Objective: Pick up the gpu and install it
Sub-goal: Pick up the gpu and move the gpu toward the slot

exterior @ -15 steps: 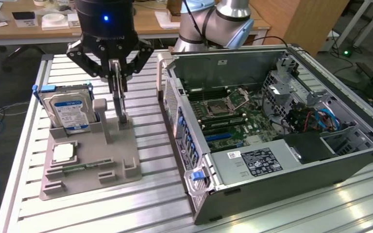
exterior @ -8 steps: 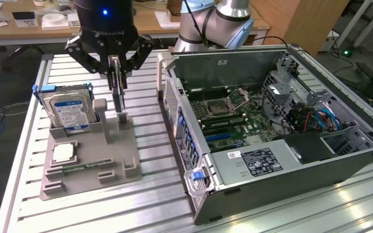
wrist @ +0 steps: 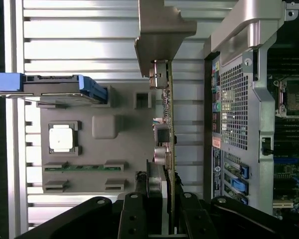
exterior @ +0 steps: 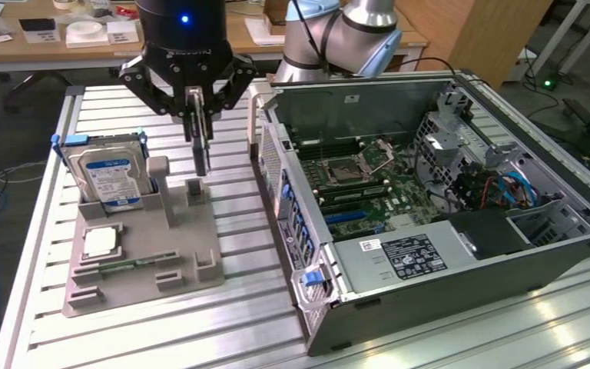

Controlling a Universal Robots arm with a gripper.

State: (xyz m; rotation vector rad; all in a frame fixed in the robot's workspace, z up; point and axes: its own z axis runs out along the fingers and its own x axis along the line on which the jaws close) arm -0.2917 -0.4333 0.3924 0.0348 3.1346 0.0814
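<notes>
Claw (exterior: 200, 127) grips gpu (exterior: 203, 157) hanging upright, long axis horizontal, bracket (wrist: 162, 30) end on the far side.

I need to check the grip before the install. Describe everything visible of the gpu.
The gpu is a thin, flat circuit card that looks dark in the exterior view. Edge-on in the wrist view, it shows a green board edge with silvery components on one face and a bent silver metal bracket at one end. It hangs upright, clamped between the fingers of the gripper, over the grey parts holder beside the open computer case. Whether its lower edge touches the holder cannot be told.
</notes>
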